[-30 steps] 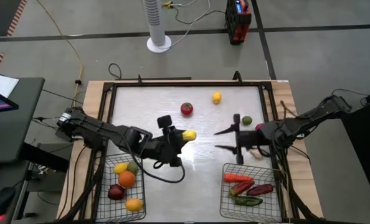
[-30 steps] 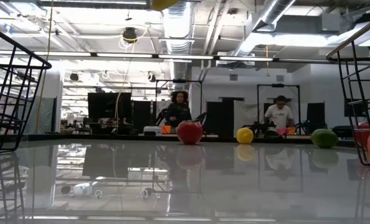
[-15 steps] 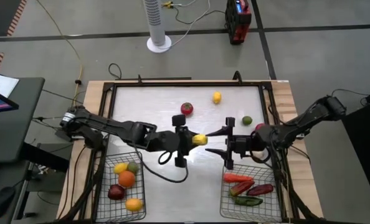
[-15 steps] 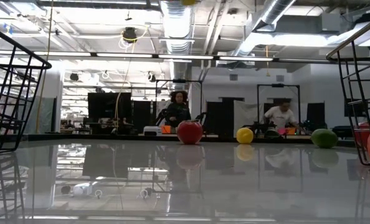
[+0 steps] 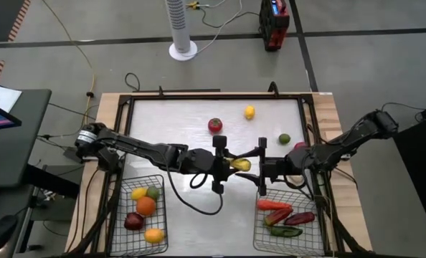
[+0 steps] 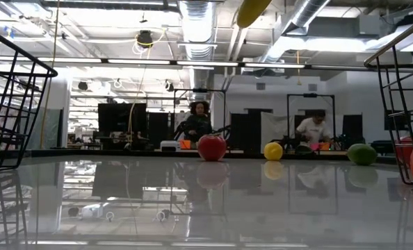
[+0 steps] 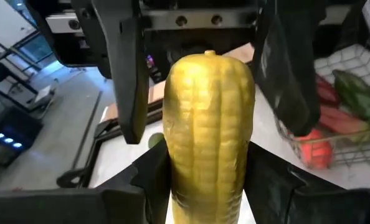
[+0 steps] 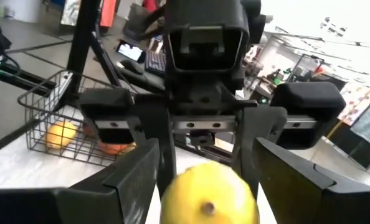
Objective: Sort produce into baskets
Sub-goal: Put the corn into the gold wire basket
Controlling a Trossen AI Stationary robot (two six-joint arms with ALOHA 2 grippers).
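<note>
A yellow corn cob (image 5: 240,164) hangs in the air over the middle of the table, with my left gripper (image 5: 227,164) shut on it. In the low view the cob (image 6: 252,10) shows high up. My right gripper (image 5: 250,165) faces it from the table's right and is open. Its fingers (image 7: 126,74) stand on either side of the cob's free end (image 8: 207,200), with a gap showing on each side. A red tomato (image 5: 215,125), a small yellow fruit (image 5: 249,112) and a green lime (image 5: 285,139) rest on the tabletop. My left gripper pinches the corn cob by its two long sides (image 7: 172,186) between its two fingers, at the end away from my right gripper. The fingers come about level from the table's left and lie along the cob. The cob sticks out past them, clear of the table.
The left basket (image 5: 143,178) at the near left holds several round fruits. The right basket (image 5: 299,192) at the near right holds a red, a dark purple and a green elongated piece. A raised frame (image 5: 213,96) borders the table. People stand in the room beyond.
My left gripper has carried the corn cob toward the table's right, a little down, and has rolled. My right gripper has come toward the table's left to meet it. The cob's free end now lies between my right gripper's fingers.
</note>
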